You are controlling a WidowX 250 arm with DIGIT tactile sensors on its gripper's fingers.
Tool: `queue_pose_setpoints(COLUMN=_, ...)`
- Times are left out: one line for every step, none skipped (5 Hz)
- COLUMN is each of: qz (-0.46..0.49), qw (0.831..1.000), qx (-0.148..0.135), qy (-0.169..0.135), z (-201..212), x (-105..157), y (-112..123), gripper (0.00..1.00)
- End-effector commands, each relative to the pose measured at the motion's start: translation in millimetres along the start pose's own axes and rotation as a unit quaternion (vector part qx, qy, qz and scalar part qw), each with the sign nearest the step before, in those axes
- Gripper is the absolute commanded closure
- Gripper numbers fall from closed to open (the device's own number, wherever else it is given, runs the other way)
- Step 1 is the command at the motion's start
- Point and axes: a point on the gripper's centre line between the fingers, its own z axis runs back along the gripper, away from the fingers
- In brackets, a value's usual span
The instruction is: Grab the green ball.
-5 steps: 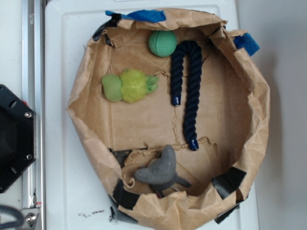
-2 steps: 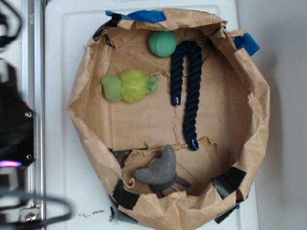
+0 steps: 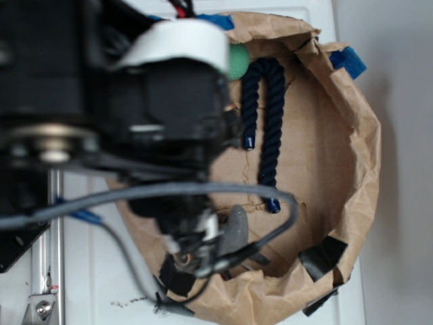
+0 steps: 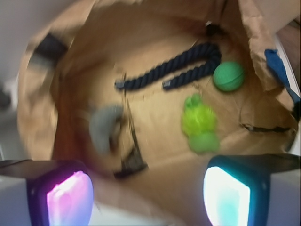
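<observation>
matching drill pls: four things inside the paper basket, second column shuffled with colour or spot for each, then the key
Things:
1. green ball
2. rope
3. plush toy
4. grey toy

Descriptions:
A. dark navy, bent in a U
B. fuzzy yellow-green, lying between the ball and the wrist camera
C. round, medium green, right beside the rope's bend
D. grey, blurred in the wrist view, on the far side of the floor from the ball

Pairs: 1-C, 2-A, 3-B, 4-D
</observation>
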Motion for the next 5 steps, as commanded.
queue_pose_setpoints(qz=0.250, qw=0.966, qx=0.038, qy=-0.043, z=-38, x=33, y=31, gripper=0.00)
queue_pose_setpoints(qz=0.328, qw=0.941, qx=0.073, qy=-0.024, z=-54, x=24, y=48, gripper=0.00)
queue_pose_setpoints(qz=0.328, qw=0.938, qx=0.100, qy=-0.058, z=-69, x=24, y=67, gripper=0.00)
queue_pose_setpoints(qz=0.327, qw=0.931, qx=0.119, qy=-0.110, z=-76, x=27, y=79, gripper=0.00)
queue_pose_setpoints(qz=0.331, qw=0.927, qx=0.121, qy=-0.129, z=-76, x=36, y=80, gripper=0.00)
